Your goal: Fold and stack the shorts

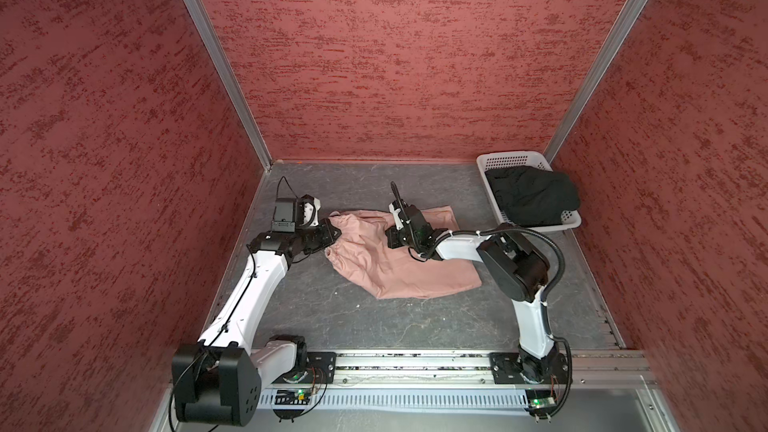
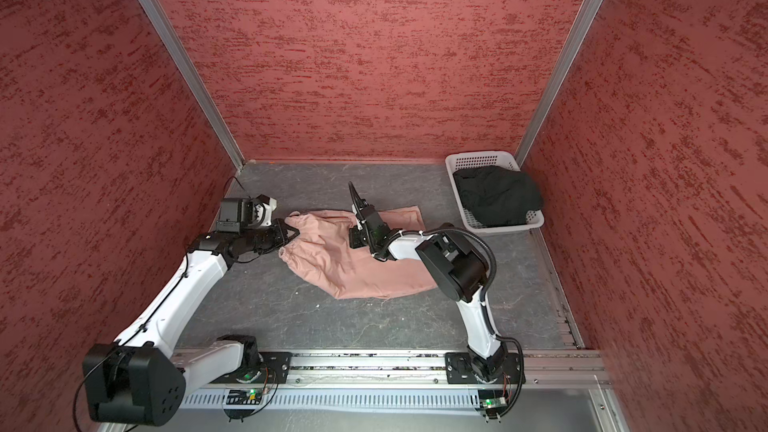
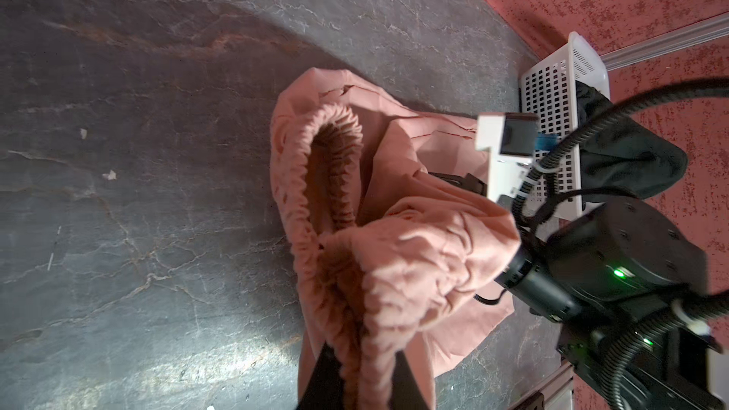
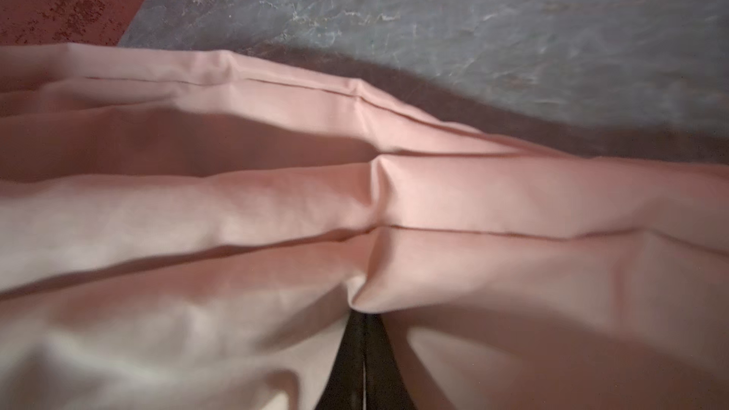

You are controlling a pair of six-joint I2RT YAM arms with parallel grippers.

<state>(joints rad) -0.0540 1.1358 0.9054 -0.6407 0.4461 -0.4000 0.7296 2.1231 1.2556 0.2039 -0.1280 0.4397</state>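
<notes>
Pink shorts (image 1: 399,272) clamped twice — left pincer (image 3: 363,368) on waistband (image 3: 335,120), right pincer (image 4: 363,333) on a thin fold that could slip.

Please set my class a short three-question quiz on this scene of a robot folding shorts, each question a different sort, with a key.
1. True or false: the black shorts lie in the white basket.
2. What does the left hand pinch on the pink shorts? A the waistband; B a leg hem; C nothing.
3. Fill in: the right hand is shut on the ____ shorts.
Key: 1 true; 2 A; 3 pink.
</notes>
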